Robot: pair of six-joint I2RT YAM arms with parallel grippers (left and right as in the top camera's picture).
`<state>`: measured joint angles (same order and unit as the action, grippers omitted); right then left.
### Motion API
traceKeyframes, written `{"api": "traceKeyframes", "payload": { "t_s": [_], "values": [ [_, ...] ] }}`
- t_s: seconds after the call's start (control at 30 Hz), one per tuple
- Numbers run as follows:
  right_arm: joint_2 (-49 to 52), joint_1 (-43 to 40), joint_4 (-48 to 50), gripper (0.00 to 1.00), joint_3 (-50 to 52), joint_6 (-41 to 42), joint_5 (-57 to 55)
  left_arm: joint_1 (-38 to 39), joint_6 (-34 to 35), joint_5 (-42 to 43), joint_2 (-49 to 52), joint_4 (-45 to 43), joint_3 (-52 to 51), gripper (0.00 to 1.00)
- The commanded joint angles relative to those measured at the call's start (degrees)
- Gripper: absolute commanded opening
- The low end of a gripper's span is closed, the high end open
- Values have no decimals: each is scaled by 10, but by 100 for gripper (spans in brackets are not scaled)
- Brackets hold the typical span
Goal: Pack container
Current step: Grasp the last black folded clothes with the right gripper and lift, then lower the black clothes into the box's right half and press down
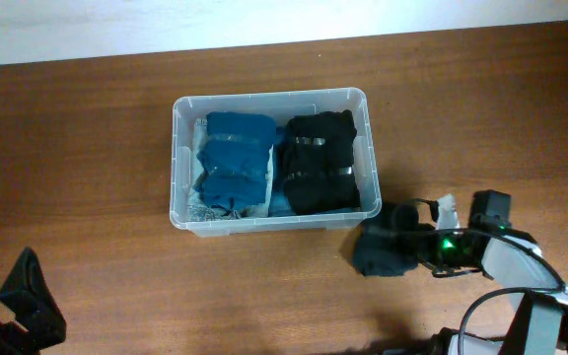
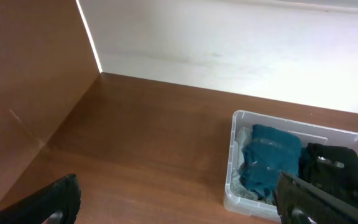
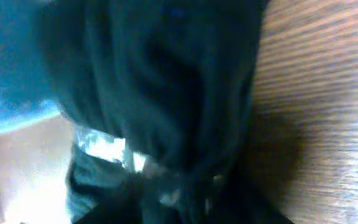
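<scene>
The container [image 1: 178, 158], a clear plastic bin, stands at mid-table and holds a folded blue garment [image 1: 237, 161] on the left and a folded black garment [image 1: 318, 161] on the right. It also shows in the left wrist view [image 2: 232, 186]. My right gripper [image 1: 402, 247] is closing on a dark bundled garment [image 1: 378, 251] just in front of the bin's right front corner. That dark cloth [image 3: 166, 93] fills the right wrist view, and the fingers are hidden in it. My left gripper [image 1: 23, 296] is open and empty at the front left; in its own view [image 2: 179, 202] the fingers are spread wide.
The brown wooden table [image 1: 87, 118] runs all round the bin. A white wall [image 2: 229, 43] borders its far edge. My right arm's body and cables [image 1: 521, 276] lie at the front right corner.
</scene>
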<state>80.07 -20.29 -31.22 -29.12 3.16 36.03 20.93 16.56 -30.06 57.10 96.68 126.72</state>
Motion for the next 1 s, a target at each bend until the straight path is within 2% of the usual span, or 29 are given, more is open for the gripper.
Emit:
{"api": "traceKeyframes", "payload": {
  "t_s": [0.0,0.1,0.2,0.3,0.4,0.47,0.57,0.67,0.8,0.97],
  "values": [
    [9,17,3,36,6,21,-33,-1,5,-4,1,0,1,100],
    [4,17,-21,34,-12,23,-31,-1,5,-4,1,0,1,100],
    [-18,17,-82,24,-53,23,-30,-1,5,-4,1,0,1,100],
    [-63,17,-157,21,-112,22,-31,-1,5,-4,1,0,1,100],
    [-120,18,-228,13,-193,23,-30,-1,5,-4,1,0,1,100],
    [-153,24,-269,4,-265,23,-25,-1,5,-4,1,0,1,100],
    [-175,45,-297,4,-356,23,6,-1,5,-4,1,0,1,100],
    [-178,85,-277,4,-421,38,45,-1,5,-4,1,0,1,100],
    [-172,163,-157,4,-428,122,42,-1,5,-4,1,0,1,100],
    [-108,292,-66,4,-426,252,-61,-1,5,-4,1,0,1,100]
  ]
}}
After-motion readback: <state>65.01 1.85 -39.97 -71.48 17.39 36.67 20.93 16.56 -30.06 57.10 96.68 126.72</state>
